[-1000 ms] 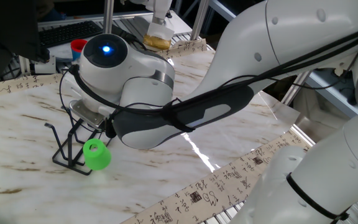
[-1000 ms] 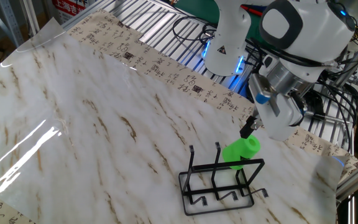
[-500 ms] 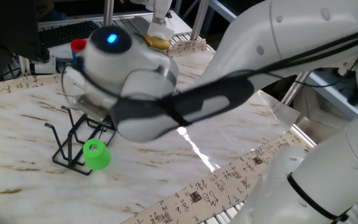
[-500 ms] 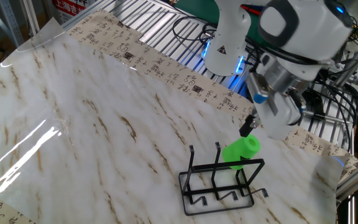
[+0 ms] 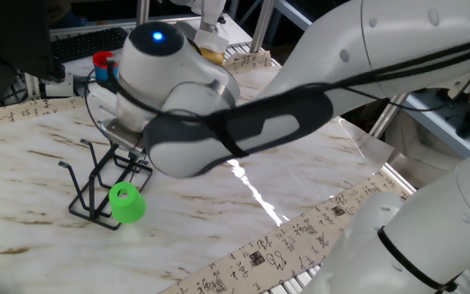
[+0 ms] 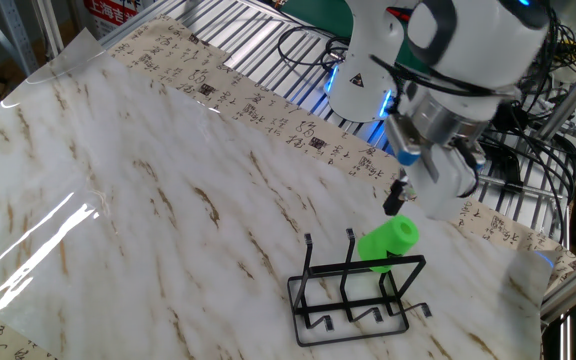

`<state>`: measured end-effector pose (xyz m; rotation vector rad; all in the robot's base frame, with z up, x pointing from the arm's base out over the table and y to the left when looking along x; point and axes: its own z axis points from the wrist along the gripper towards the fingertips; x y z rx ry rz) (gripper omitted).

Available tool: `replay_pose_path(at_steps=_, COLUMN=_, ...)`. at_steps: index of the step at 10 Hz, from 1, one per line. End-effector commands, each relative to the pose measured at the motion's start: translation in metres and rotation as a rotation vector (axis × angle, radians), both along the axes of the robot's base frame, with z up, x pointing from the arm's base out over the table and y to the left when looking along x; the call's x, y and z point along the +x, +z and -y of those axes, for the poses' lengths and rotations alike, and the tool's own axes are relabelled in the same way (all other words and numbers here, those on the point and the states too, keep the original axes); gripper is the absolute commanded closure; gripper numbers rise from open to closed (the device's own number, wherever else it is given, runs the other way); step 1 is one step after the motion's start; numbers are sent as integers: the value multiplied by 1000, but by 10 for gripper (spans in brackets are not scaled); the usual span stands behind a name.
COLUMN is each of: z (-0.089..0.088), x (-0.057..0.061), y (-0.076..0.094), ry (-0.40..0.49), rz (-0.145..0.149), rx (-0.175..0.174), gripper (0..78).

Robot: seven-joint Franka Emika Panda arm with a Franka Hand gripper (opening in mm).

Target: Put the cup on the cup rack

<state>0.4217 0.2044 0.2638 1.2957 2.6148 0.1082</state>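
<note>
— On the cup rack (image 6: 358, 285), at its far end: small bright green cup (image 6: 389, 244), plain, slightly tapered, hung sideways on a peg.
— And the pincer (image 6: 396, 203)?
— Just above the cup, apart from it. Cannot tell whether spread or pressed together. Marbled bench (image 6: 148, 200) beneath the rack.
</note>
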Motion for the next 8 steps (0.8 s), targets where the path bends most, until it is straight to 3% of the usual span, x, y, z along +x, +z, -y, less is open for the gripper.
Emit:
replay_pose_path(at_steps=1, z=37, x=14, y=26, ry=324, rz=-242, rx=80, gripper=763)
replay_pose_path(at_steps=8, z=74, x=31, y=18, ry=594, rz=-282, rx=32, gripper=763)
